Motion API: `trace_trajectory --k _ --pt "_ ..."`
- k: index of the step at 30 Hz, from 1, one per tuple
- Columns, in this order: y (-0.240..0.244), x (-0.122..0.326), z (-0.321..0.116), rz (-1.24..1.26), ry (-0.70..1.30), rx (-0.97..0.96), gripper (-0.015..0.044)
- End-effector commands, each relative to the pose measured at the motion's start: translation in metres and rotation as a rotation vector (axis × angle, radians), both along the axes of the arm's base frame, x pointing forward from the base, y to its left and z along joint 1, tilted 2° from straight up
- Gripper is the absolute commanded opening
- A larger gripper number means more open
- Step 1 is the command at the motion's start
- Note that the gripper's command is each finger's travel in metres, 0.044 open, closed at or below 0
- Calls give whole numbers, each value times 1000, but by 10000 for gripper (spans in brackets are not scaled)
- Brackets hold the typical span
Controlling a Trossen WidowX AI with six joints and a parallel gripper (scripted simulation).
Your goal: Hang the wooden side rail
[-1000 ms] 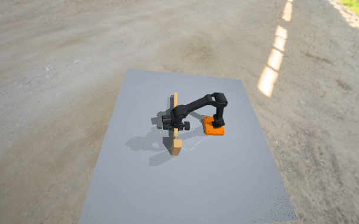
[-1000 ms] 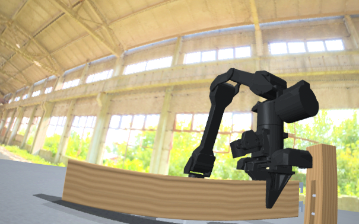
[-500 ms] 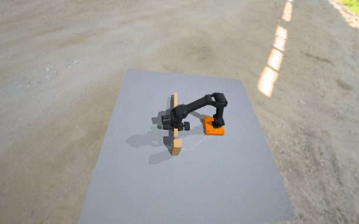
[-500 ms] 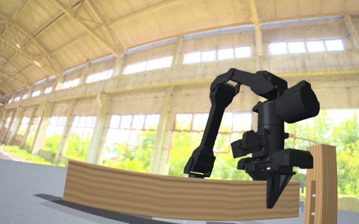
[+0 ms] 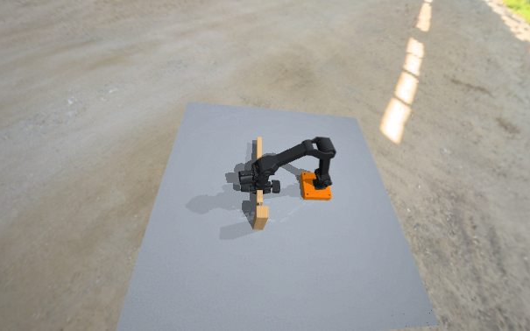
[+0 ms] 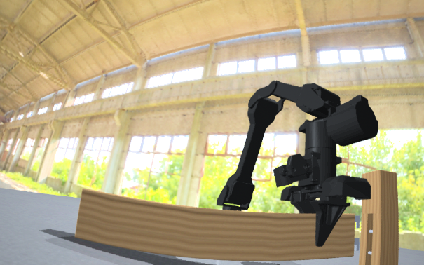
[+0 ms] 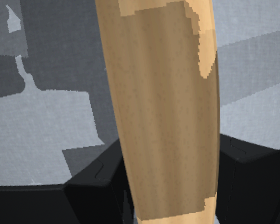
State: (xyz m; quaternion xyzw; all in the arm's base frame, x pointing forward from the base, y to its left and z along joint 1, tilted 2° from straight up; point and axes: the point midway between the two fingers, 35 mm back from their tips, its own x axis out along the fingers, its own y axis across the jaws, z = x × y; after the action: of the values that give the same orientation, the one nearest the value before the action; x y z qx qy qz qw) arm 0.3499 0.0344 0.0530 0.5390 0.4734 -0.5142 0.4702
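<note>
The wooden side rail stands on edge, its long axis pointing at the headboard post. My gripper is shut on it near the hook end; one finger shows on the near face, the other is hidden in the exterior view. The upright post has a slot with an upper pin and a lower pin. The upper hook and lower hook show just outside the post, slightly higher than the pins. Whether the far end touches the table is unclear.
The orange arm base is to the right of the rail in the top view, and the arm reaches over from it. The grey table carries everything; shadows lie left of the rail and post in the top view.
</note>
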Motion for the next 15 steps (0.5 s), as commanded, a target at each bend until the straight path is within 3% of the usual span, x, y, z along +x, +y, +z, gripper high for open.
trace_trajectory --k 1,15 --pt "1 2 4 -3 -11 2 0" --pt "3 2 3 -3 -11 2 0"
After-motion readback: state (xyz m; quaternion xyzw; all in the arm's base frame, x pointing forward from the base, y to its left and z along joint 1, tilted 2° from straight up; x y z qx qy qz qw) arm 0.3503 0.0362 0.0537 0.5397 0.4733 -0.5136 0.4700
